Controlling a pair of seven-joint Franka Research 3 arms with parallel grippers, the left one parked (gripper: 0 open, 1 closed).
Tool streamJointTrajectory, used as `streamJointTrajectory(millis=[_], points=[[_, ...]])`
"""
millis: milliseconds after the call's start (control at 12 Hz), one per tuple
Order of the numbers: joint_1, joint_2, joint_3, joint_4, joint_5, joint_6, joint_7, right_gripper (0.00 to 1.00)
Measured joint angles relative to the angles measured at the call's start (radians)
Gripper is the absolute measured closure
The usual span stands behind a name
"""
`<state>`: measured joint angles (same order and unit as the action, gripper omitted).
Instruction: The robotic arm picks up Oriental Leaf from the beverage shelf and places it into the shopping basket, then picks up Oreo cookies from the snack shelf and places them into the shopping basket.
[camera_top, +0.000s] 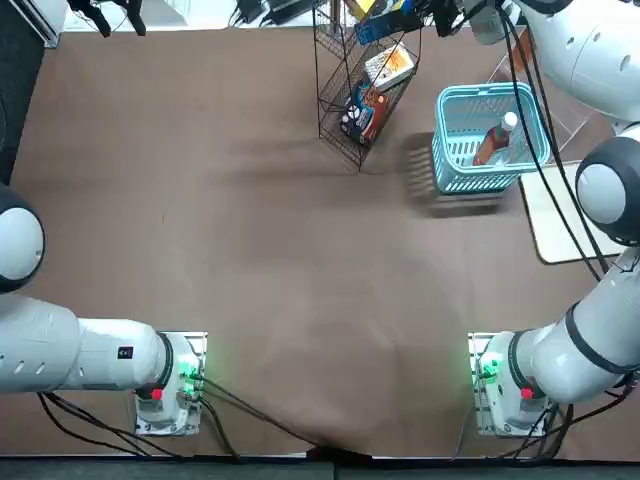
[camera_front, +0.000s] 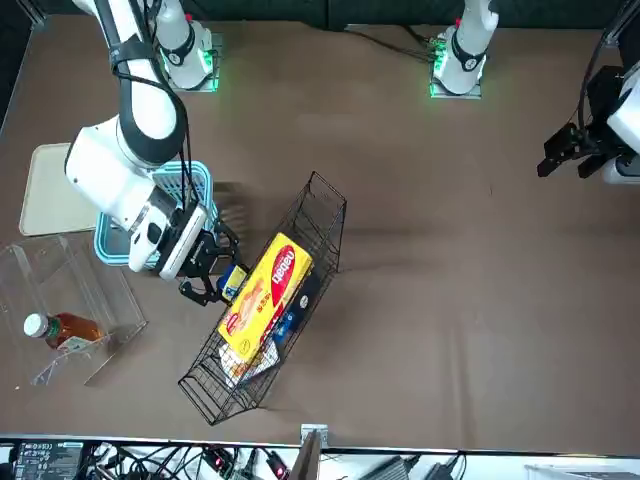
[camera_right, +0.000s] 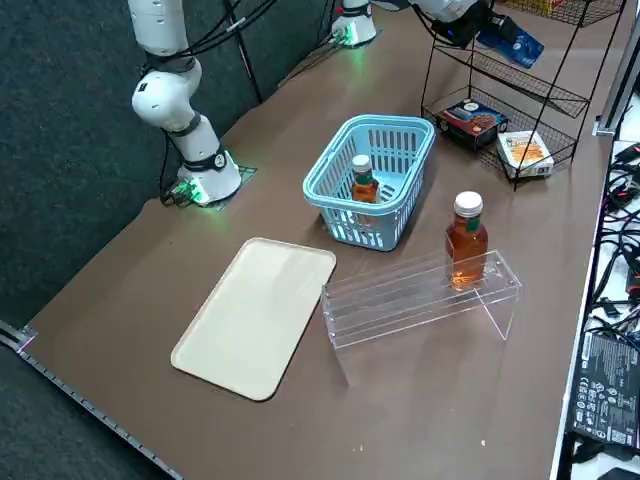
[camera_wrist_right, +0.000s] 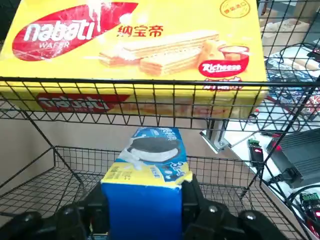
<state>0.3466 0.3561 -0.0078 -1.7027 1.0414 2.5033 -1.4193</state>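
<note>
My right gripper (camera_wrist_right: 145, 212) is shut on the Oreo cookies (camera_wrist_right: 150, 170), a blue pack held between its black fingers (camera_wrist_right: 192, 205). It sits at the open side of the snack shelf (camera_front: 320, 215), just under the tier with the yellow wafer box (camera_wrist_right: 140, 45). In the front view the gripper (camera_front: 205, 275) and pack (camera_front: 234, 281) touch the rack's edge. One Oriental Leaf bottle (camera_right: 363, 180) stands inside the shopping basket (camera_right: 335, 200). Another bottle (camera_right: 466, 240) rests on the beverage shelf (camera_right: 400, 295).
A beige tray (camera_right: 260, 315) lies flat beside the basket and the clear rack. The wire rack's low tier holds a red-and-dark pack (camera_right: 472, 117) and a white-orange pack (camera_right: 525, 150). Cables and boxes crowd the table's far edge behind the rack.
</note>
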Motion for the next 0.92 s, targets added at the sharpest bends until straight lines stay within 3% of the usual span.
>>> streamJointTrajectory(millis=[417,917], points=[[-0.021,-0.039,-0.002,-0.034,0.0,-0.034,-0.007,0.36],[-0.07,-0.241,-0.004,-0.214,0.0,-0.059,-0.008,0.36]])
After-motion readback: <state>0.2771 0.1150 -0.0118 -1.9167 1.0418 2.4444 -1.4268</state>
